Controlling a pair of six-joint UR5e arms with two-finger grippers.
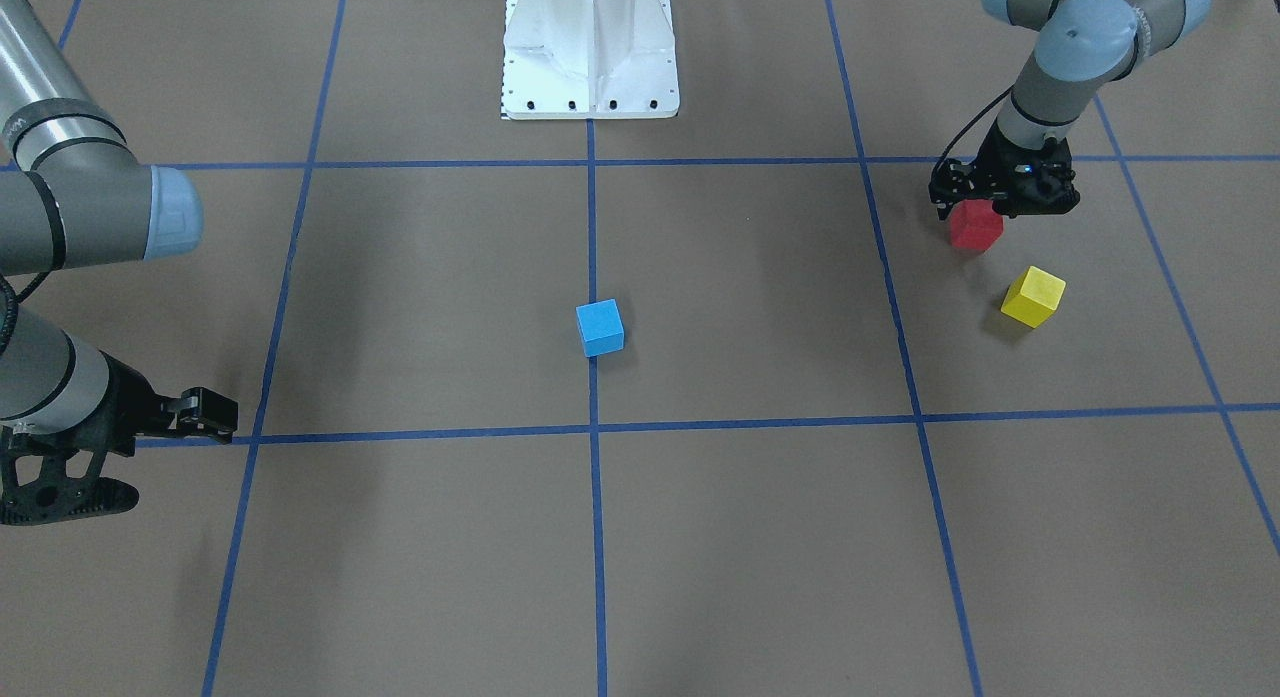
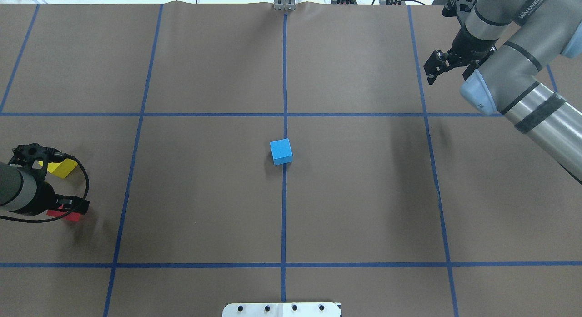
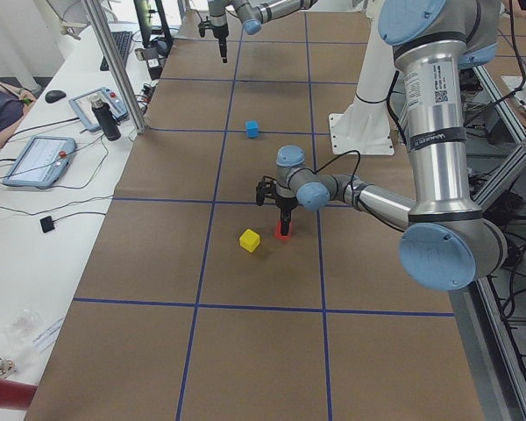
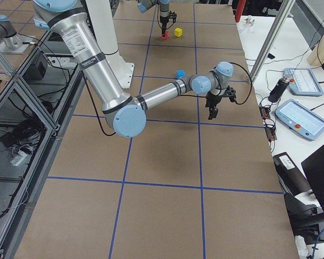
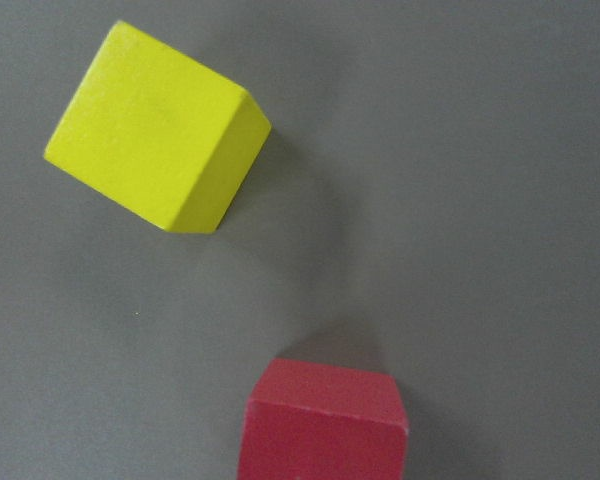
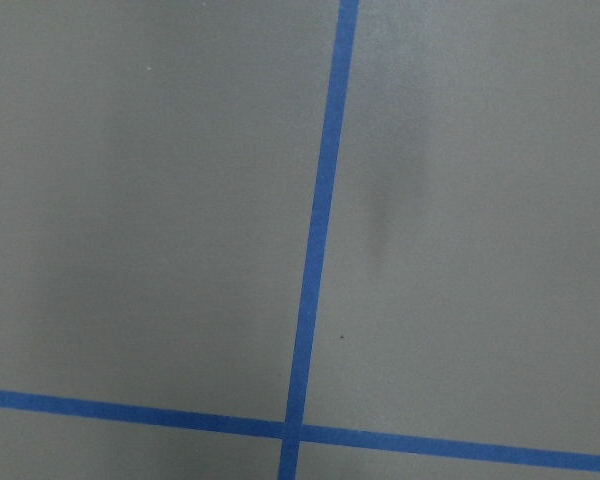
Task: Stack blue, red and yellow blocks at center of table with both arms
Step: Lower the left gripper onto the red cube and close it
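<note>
Overhead, the small matte red cube [image 2: 70,215] is almost wholly hidden under the left arm's black gripper [image 1: 1003,205] and its wrist, with only a sliver showing. From the front, that gripper covers the cube's top, so whether the jaws touch it cannot be told. The left wrist view cuts off its lower part at the bottom edge. The matte yellow cube [image 2: 62,168] is partly hidden overhead behind the same gripper. The right arm's black gripper [image 2: 448,71] is partly covered overhead by its own wrist, and the front view's left edge crops it. The white metal robot base [image 1: 590,57] is cropped in both views.
</note>
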